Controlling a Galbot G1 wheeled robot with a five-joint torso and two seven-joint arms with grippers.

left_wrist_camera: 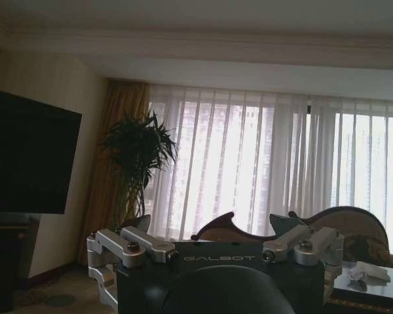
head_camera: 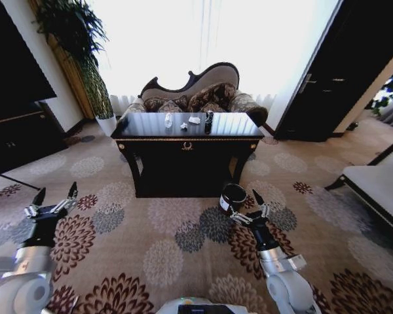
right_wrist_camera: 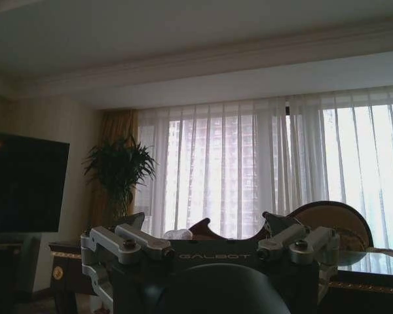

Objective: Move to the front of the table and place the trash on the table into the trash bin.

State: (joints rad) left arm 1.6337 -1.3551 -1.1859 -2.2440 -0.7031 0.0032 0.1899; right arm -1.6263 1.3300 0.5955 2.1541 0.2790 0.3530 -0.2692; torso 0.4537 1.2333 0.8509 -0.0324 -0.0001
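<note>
Bin (head_camera: pixel 233 197) beside table (head_camera: pixel 187 139), contents unseen

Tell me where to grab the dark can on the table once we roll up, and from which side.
Grip the can around its mid body, coming in level from the table's front edge. It stands upright, a narrow cylinder near the right of the row, with open tabletop in front and the sofa close behind. The right tool, open and nearer that side, looks the likelier choice.
</note>
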